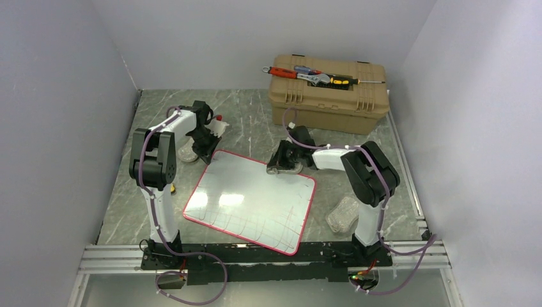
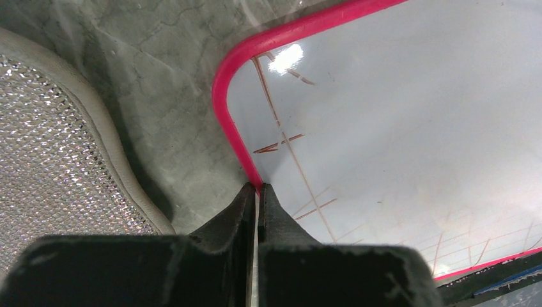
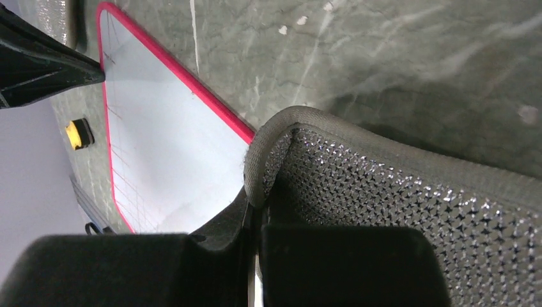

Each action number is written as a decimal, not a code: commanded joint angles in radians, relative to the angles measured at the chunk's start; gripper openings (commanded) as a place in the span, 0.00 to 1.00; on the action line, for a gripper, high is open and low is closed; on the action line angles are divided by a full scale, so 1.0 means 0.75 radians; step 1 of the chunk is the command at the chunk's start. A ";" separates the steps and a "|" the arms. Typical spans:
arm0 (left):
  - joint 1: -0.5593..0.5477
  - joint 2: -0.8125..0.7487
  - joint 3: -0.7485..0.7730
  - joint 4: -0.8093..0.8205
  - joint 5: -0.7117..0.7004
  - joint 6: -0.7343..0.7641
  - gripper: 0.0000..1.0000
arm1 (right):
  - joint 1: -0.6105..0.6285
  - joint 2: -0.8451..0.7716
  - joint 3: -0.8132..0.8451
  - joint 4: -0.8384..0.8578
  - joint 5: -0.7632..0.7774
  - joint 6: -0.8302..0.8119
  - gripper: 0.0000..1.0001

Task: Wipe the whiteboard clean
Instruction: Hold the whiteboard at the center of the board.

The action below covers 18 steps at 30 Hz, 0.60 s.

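Note:
The whiteboard [image 1: 249,198] lies flat mid-table, glossy white with a red rim and thin reddish pen lines along its near and left parts. My left gripper [image 1: 208,152] is at its far left corner. In the left wrist view the gripper [image 2: 257,188] is shut on the board's red rim [image 2: 224,109]. My right gripper [image 1: 284,163] is at the board's far right edge, shut on a silver mesh pad [image 3: 415,211] by its grey border. The pad lies partly over the board [image 3: 172,147].
A tan toolbox [image 1: 329,93] with hand tools on its lid stands at the back right. A second mesh pad [image 1: 187,152] lies left of the board's far corner, a third [image 1: 343,213] by the right arm's base. A small white-and-red object [image 1: 219,125] sits behind the left gripper.

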 commanded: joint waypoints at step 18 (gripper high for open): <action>-0.032 0.150 -0.091 0.085 -0.002 0.045 0.02 | 0.055 0.105 -0.053 -0.161 0.189 0.052 0.00</action>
